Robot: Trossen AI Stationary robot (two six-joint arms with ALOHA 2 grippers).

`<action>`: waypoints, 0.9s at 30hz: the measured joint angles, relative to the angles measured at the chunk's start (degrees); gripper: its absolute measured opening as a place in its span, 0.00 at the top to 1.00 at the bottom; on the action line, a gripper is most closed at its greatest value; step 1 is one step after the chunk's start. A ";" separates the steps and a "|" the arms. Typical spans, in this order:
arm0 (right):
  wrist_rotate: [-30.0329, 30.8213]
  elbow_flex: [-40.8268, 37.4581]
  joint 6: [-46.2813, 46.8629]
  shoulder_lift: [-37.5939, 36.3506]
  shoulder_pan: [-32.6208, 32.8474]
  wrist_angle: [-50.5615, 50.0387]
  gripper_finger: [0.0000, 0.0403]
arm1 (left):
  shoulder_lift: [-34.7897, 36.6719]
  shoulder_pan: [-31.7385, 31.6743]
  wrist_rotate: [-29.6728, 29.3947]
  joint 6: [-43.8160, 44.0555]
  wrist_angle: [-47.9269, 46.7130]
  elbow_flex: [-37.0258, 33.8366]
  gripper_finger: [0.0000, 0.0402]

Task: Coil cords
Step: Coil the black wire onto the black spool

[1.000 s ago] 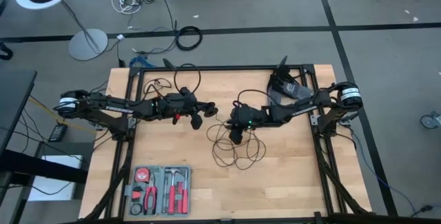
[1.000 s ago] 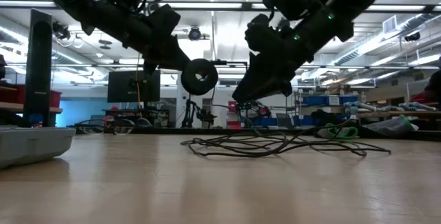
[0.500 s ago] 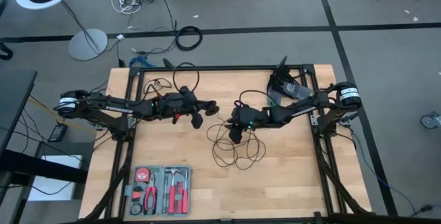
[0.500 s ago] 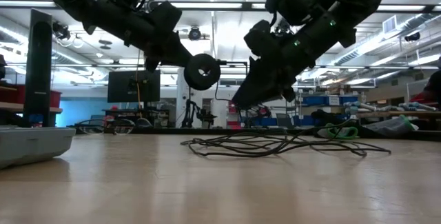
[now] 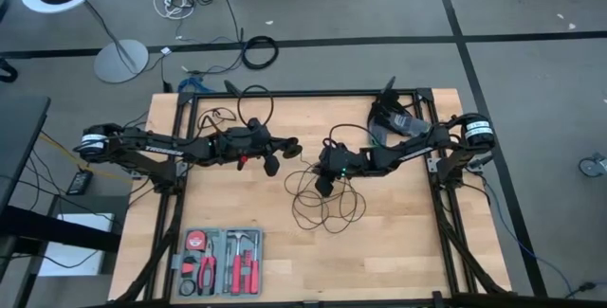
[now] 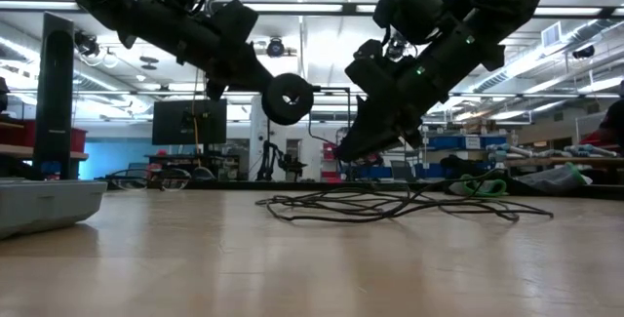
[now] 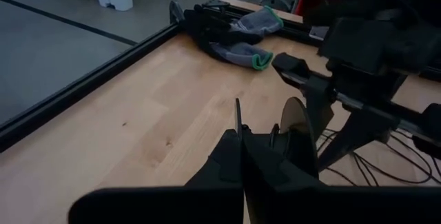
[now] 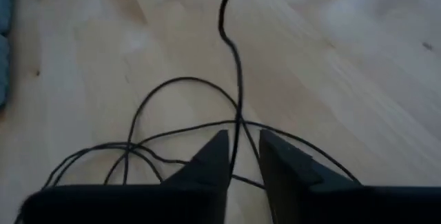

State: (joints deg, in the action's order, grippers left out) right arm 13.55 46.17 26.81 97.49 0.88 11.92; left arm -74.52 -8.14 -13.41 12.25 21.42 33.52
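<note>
The thin black cord lies in loose loops [image 5: 327,204] on the wooden table, also seen in the low view [image 6: 390,203]. Its round puck [image 6: 289,99] hangs in the air at the tip of my left gripper [image 5: 289,145], which is shut. In the left wrist view the puck [image 7: 298,131] stands edge-on in the fingers. My right gripper [image 5: 322,187] slants down over the loops. Its fingertips [image 8: 243,151] stand a narrow gap apart, with one strand [image 8: 238,124] running up between them. My left gripper is shut on the thin rim of the puck: one side of it, seen edge-on, sticks out of the closed fingertips. The puck sits in the fingers, lifted clear of the table.
A grey tray of red-handled tools [image 5: 220,262] stands at the near left of the table. Grey-green gloves [image 5: 391,118] lie at the far right by the black frame rail [image 5: 303,93]. Bare wood lies to the near right.
</note>
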 joint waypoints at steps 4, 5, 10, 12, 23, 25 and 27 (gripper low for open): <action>-0.35 0.00 -0.22 0.00 0.27 0.02 0.98 | 0.00 -0.03 -0.07 0.00 -0.01 0.00 1.00; -0.39 0.00 -0.54 0.00 0.36 0.12 0.98 | 0.01 -0.05 -0.10 0.00 0.01 0.00 1.00; -0.99 0.00 -0.81 0.00 0.77 1.93 0.99 | 0.00 -0.11 -0.76 0.00 0.09 0.00 1.00; -1.19 0.00 -0.96 0.00 0.95 3.33 0.99 | 0.01 -0.11 -1.44 0.22 0.51 0.00 1.00; -1.30 3.75 -4.79 0.00 -0.36 5.77 1.00 | 0.02 -0.11 -1.73 2.20 4.48 0.00 1.00; -1.30 5.79 -5.68 0.08 -0.87 4.05 1.00 | 0.02 -0.11 -1.73 2.96 4.48 0.00 1.00; -1.35 8.13 -6.41 1.40 -1.39 2.70 1.00 | 0.02 -0.11 -1.83 2.99 4.50 0.00 1.00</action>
State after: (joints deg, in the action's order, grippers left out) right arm 12.20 54.31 20.39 98.90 -0.51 14.62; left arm -74.50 -8.25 -15.24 15.25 25.93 33.52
